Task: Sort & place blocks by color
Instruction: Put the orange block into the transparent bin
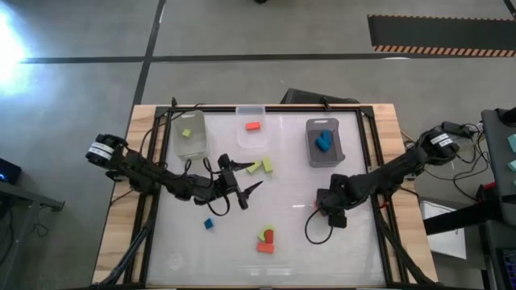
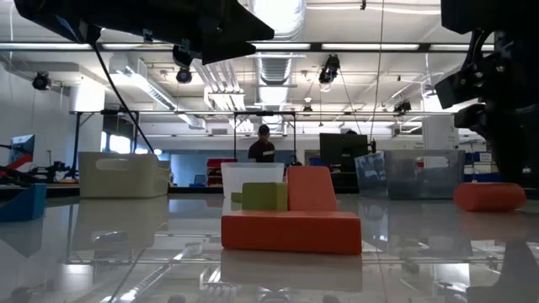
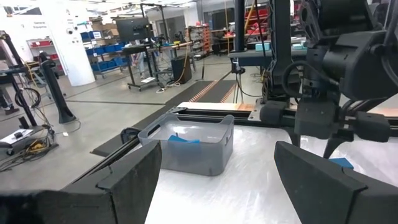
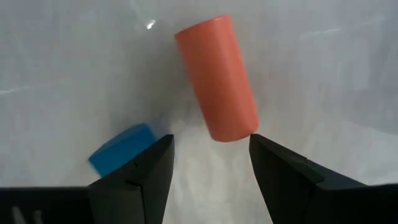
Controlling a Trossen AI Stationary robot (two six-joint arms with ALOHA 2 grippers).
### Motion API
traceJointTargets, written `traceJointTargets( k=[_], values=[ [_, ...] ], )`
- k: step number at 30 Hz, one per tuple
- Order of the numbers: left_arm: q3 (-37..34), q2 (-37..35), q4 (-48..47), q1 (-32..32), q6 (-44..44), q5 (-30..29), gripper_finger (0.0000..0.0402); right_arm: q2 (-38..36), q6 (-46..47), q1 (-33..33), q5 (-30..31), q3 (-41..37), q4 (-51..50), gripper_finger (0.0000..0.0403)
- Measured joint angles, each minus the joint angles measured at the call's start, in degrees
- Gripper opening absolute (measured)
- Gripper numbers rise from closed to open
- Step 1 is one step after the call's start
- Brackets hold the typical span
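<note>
Honestly, with the right gripper (image 4: 211, 158) open and empty, I'd centre it over the orange-red cylinder block (image 4: 217, 78) just ahead, avoiding the blue block (image 4: 121, 148) beside one finger.

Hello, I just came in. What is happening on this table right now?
Two dark robot arms are sorting small coloured blocks into bins. The right gripper hangs open just above an orange-red cylinder block and a small blue block, holding nothing. The left gripper is open over the table's middle near the lime green blocks. The grey bin already holds blue blocks, and an orange-red and green pile lies unsorted.
</note>
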Motion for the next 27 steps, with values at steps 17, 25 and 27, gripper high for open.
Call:
traceJointTargets(
  k=[17, 25, 27],
  values=[
    [-0.02, 0.00, -0.02, 0.08, 0.02, 0.00, 0.0295, 2.14, -5.74, -0.16, 8.60, 0.01, 5.29, 0.0201],
    [-0.04, 0.00, -0.02, 0.08, 0.02, 0.00, 0.0295, 7.54, -9.44, -0.16, 8.48, 0.09, 8.20, 0.0175],
    [-0.04, 0.00, -0.02, 0.08, 0.02, 0.00, 0.0295, 8.27, -9.47, -0.13, 8.44, 0.16, 8.55, 0.0150]
  ],
)
